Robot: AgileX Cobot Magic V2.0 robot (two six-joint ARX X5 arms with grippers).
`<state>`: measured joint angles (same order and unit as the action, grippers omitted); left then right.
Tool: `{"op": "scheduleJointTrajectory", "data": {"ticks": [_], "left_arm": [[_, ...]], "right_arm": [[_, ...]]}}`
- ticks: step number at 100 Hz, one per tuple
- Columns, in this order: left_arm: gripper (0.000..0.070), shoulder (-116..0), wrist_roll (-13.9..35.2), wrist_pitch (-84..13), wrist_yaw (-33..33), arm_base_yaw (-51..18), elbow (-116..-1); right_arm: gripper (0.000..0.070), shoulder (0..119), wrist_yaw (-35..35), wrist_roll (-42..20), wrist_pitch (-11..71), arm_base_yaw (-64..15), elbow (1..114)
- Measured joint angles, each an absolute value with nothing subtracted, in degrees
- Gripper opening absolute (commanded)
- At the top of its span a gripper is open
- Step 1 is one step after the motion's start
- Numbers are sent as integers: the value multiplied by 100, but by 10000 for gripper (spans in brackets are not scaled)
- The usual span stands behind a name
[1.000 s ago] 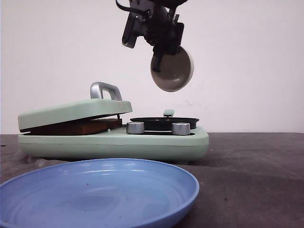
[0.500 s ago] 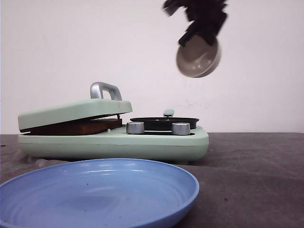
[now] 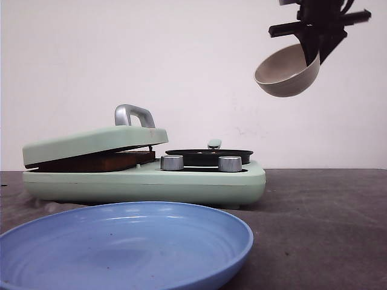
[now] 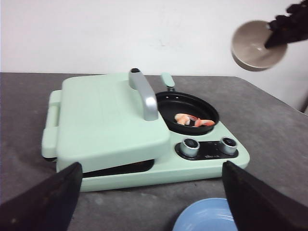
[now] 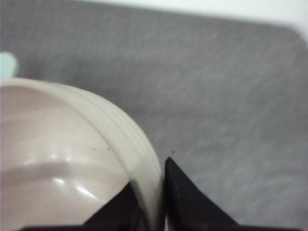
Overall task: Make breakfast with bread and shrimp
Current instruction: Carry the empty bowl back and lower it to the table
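Note:
Pink shrimp (image 4: pixel 193 120) lie in the black pan (image 4: pixel 211 111) on the right side of the mint-green breakfast maker (image 4: pixel 110 120). Its lid (image 3: pixel 91 142) rests almost down over a brown layer; the bread is hidden. My right gripper (image 3: pixel 314 49) is shut on the rim of a beige bowl (image 3: pixel 285 78), high in the air to the right of the pan; the bowl's inside (image 5: pixel 57 168) looks bare. My left gripper (image 4: pixel 151 192) is open and holds nothing, hovering in front of the maker.
An empty blue plate (image 3: pixel 121 241) sits on the dark grey table in front of the maker. Two silver knobs (image 3: pixel 172 162) face forward on the maker. A metal handle (image 3: pixel 134 113) stands up on the lid.
My right gripper has carried the bowl from above the pan off to the right and slightly up. The bowl has turned from tipped on its side to nearly mouth-up.

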<state>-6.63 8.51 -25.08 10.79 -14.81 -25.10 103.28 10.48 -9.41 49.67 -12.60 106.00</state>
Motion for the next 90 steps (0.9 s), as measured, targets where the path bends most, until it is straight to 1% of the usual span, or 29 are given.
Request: {"op": "scheduleJointTrajectory", "data": {"ticks": [13,59,67,81,90], "left_arm": [[512,-663,856,-2508,930,-1481,-2510],[512,-668,1037,-2508,908,-1481,-2510],[512,-683,1068,-2508,906,-1481,-2510],[512,-720,1105,-2508,906,-1481,-2510],[512,-722,1127,-2506,906,-1481,-2510]], "right_arm": [[5,10328,316,-1170,5094,-1013,10600],[5,10324,-1321,-1293,5489,-75,10532],[5,10313,-1632,-1288,5422,95,10274],[5,10311,-1743,-1223,5214,257,9526],[4,10311,-1942,-1197,4895,320,9019]]}}
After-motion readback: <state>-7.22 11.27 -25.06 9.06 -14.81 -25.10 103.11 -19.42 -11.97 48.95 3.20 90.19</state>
